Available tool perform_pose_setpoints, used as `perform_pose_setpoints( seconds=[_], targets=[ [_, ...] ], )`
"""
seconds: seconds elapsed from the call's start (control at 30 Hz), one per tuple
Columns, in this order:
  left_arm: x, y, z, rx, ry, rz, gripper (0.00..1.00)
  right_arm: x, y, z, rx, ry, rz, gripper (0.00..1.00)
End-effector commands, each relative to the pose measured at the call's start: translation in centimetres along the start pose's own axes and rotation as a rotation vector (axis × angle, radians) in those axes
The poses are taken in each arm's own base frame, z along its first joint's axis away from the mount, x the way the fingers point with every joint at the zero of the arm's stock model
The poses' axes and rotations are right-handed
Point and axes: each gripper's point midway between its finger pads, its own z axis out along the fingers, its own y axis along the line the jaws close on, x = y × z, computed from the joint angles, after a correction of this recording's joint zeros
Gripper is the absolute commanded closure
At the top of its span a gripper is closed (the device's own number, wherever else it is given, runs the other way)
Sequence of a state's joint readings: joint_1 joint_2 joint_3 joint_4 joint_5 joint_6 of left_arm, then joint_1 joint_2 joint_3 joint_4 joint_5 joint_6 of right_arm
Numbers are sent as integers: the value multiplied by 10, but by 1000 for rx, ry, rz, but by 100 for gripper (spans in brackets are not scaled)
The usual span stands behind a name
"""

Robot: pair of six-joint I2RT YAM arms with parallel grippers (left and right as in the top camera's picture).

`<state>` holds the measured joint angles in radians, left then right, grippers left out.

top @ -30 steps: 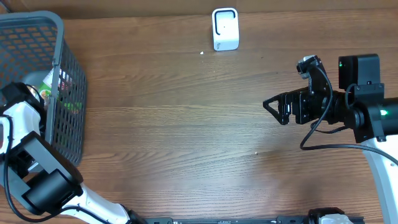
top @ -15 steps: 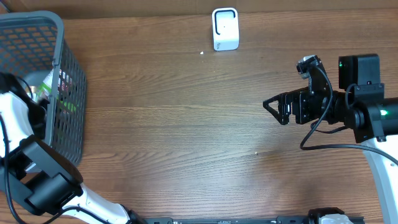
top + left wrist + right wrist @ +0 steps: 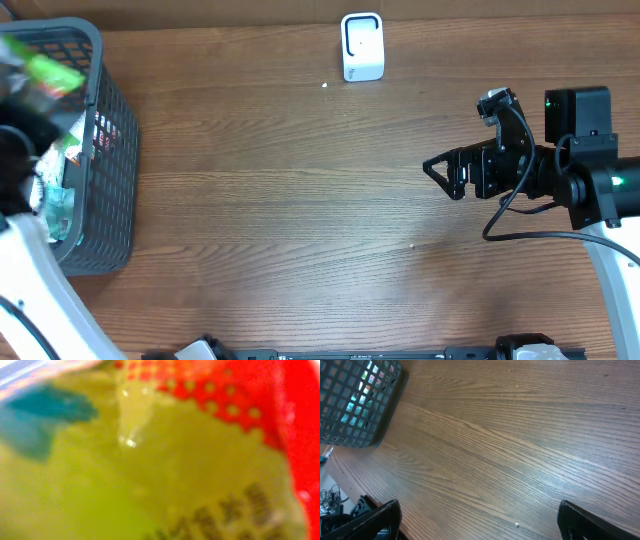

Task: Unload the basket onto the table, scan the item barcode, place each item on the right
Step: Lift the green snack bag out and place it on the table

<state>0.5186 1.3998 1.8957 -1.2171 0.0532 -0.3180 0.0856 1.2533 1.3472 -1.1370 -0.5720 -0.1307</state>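
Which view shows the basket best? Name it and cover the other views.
Overhead: most of the basket shows at far left, rim and mesh wall clear. Right wrist catches only one corner, top left. Left wrist shows no basket, just a blurred green and red packet up close.

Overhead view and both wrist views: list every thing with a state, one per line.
basket, upright, packets inside.
green packet, raised above the basket, blurred.
left gripper, shut on the green packet.
right gripper, open, empty, above the table.
white scanner, upright, nothing before it.
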Motion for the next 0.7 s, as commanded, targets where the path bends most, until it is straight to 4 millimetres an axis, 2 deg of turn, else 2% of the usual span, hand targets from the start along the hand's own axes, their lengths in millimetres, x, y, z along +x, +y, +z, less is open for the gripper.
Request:
perform_pose_setpoints(
  seconds=[0.0,0.1,0.23,0.3,0.4,0.53,0.67],
  targets=[
    [28,-57,-14,175,64,162,96,-9,6,-5,-7,-26,-23,0],
    [69,-92,-7,247,179,259,96,-9,6,-5,-7,-25,-23,1],
    [133,-135,11,333,353,391,96,-9,6,-5,-6,-25,-23,1],
    [164,-151,24,350,431,452,96,-9,3,-5,11,-25,-18,3],
    [224,-174,49,366,591,544,96,-8,0,-5,27,-24,-17,4],
    [289,-189,69,369,784,614,96,-8,0,-5,27,-22,-16,4],
    [346,-190,86,324,969,663,96,-8,0,-5,27,-21,-16,4]
  ],
)
